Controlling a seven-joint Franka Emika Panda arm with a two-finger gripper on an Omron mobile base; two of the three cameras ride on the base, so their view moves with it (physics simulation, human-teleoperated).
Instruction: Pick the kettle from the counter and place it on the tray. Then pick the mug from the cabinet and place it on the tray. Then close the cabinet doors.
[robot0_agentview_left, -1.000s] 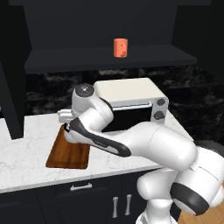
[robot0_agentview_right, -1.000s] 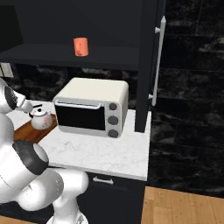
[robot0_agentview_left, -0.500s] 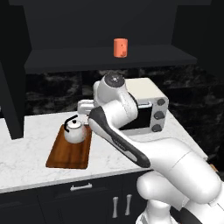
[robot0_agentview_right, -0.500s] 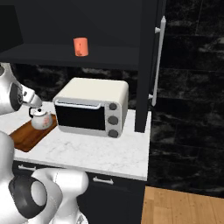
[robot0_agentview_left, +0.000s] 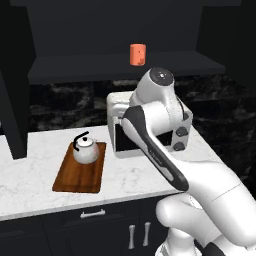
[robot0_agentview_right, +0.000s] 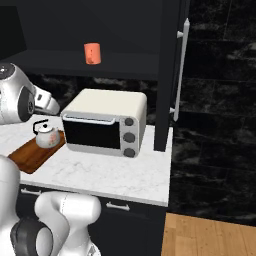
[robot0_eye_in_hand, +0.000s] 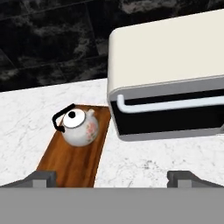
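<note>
The whitish kettle (robot0_agentview_left: 86, 150) with its black handle stands upright on the dark brown tray (robot0_agentview_left: 75, 176), at the tray's far end, on the white counter (robot0_agentview_left: 25, 175). In the hand view my gripper (robot0_eye_in_hand: 113, 177) hangs open and empty above the counter, apart from the kettle (robot0_eye_in_hand: 79, 127), which lies ahead to the left on the tray (robot0_eye_in_hand: 72, 164). The orange mug (robot0_agentview_left: 137, 54) stands on the cabinet (robot0_agentview_left: 100, 67) shelf above. The right cabinet door (robot0_agentview_right: 167, 75) stands open, with its long silver handle (robot0_agentview_right: 181, 70).
A cream toaster oven (robot0_agentview_right: 102, 122) sits on the counter just right of the tray, and its top and door handle (robot0_eye_in_hand: 170, 103) are close under the hand. Dark lower cupboards (robot0_agentview_left: 110, 225) with short silver handles run below the counter. A black marble wall backs the counter.
The hand has left the kettle standing on the tray, risen and swung right toward the toaster oven. The kettle and tray have not moved.
</note>
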